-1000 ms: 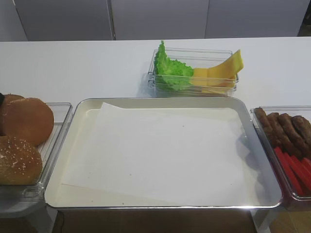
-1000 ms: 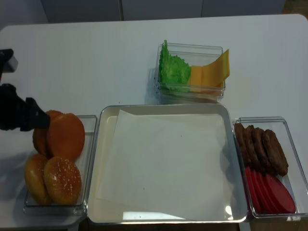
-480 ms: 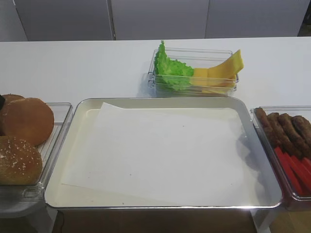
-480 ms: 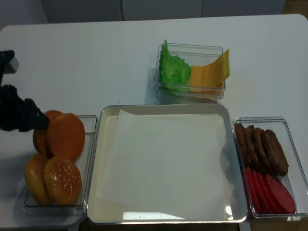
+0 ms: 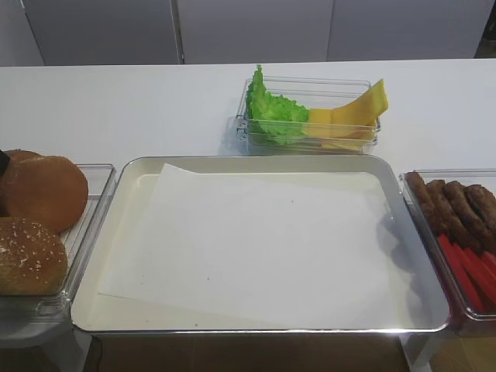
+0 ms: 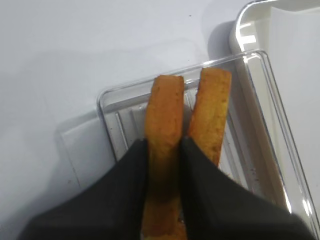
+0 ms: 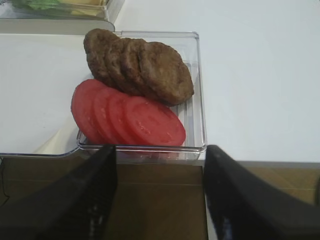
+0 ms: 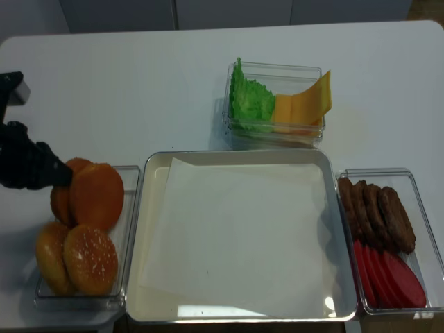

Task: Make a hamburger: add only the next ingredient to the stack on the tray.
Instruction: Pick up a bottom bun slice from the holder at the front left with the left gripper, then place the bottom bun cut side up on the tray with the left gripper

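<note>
— What has the left gripper [image 6: 162, 165] got hold of?

— Its dark jaws are pinched tight on the edge of a flat bun half [image 6: 163, 150], the one standing on its rim in the clear bun container [image 6: 112, 115]. A second plain half [image 6: 210, 117] leans just beside it, untouched.

— So the bun hasn't left the box?

— Not that I can tell. From overhead the plain bun [image 8: 96, 196] sits at the far end of that container, with the sesame-seeded buns [image 8: 90, 258] nearer the front. I'd call this the grasp step, just made.

— And the tray?

— The metal tray [image 5: 116, 194] has only its white paper sheet [image 5: 248, 240] on it. No stack begun, so this bun half would be the base.

— What next, then?

— Lift it straight up clear of its neighbour and the container wall, carry it right over the tray rim, and turn it flat before letting go, I'd say. It's held on edge, so it could topple if dropped as is.

— The other arm?

— The right gripper [image 7: 160, 200] hangs with jaws wide apart and empty, in front of the patties [image 7: 142, 67] and tomato slices [image 7: 127, 120].

— Any labels or writing?

— None that I can read anywhere.
</note>
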You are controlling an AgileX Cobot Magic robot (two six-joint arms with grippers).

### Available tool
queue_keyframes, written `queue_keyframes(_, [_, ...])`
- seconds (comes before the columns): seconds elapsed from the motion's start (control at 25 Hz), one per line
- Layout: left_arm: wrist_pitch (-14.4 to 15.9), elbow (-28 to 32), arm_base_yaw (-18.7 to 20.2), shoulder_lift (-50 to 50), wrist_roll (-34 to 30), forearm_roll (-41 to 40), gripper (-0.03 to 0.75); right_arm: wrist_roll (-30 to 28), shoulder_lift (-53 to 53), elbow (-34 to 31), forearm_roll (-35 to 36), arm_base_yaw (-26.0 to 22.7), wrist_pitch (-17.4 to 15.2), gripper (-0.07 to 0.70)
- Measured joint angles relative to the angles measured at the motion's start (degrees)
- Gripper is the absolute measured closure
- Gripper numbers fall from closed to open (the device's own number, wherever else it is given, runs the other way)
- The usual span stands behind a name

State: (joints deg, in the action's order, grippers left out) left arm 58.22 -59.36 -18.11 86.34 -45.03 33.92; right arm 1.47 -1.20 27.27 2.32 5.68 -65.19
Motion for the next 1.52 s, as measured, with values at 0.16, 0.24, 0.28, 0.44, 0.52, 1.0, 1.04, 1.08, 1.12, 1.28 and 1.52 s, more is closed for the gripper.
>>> queue_keyframes(0.16, [0.13, 0.00, 0.00, -0.11, -0.05, 0.03, 0.575, 0.00, 0.00, 0.00, 0.00, 0.00, 0.00, 0.200])
queue_keyframes(0.24, [0.13, 0.00, 0.00, -0.31, -0.05, 0.07, 0.578, -0.12, 0.00, 0.00, 0.00, 0.00, 0.00, 0.200])
queue_keyframes(0.28, [0.13, 0.00, 0.00, -0.34, -0.05, 0.07, 0.578, -0.12, 0.00, 0.00, 0.00, 0.00, 0.00, 0.200])
queue_keyframes(0.44, [-1.50, 0.00, 0.00, -2.80, -0.05, -0.05, 0.578, -0.25, 0.00, 0.00, 0.00, 0.00, 0.00, 0.200])
queue_keyframes(0.52, [-3.80, 0.00, 0.00, -4.92, -0.05, -0.17, 0.580, -0.25, 0.00, 0.00, 0.00, 0.00, 0.00, 0.200])
queue_keyframes(1.0, [-14.75, -1.82, 1.26, -19.23, -0.05, 2.90, 0.581, -0.25, 0.00, 0.00, 0.00, 0.00, 0.00, 0.200])
queue_keyframes(1.04, [-14.31, -1.96, 2.56, -20.09, -0.05, 3.31, 0.581, -0.25, 0.00, 0.00, 0.00, 0.00, 0.00, 0.200])
queue_keyframes(1.08, [-13.78, -1.95, 3.95, -20.87, -0.05, 3.32, 0.581, -0.25, 0.00, 0.00, 0.00, 0.00, 0.00, 0.200])
queue_keyframes(1.12, [-13.21, -1.95, 5.93, -21.34, 0.05, 3.32, 0.581, -0.25, 0.00, 0.00, 0.00, 0.00, 0.00, 0.200])
queue_keyframes(1.28, [-12.24, -1.95, 15.70, -22.71, 2.72, 1.86, 0.581, -0.25, 0.00, 0.00, 0.00, 0.00, 0.00, 0.200])
queue_keyframes(1.52, [-12.80, -1.95, 34.45, -22.75, 10.73, -10.17, 0.581, -0.25, 0.00, 0.00, 0.00, 0.00, 0.00, 0.200])
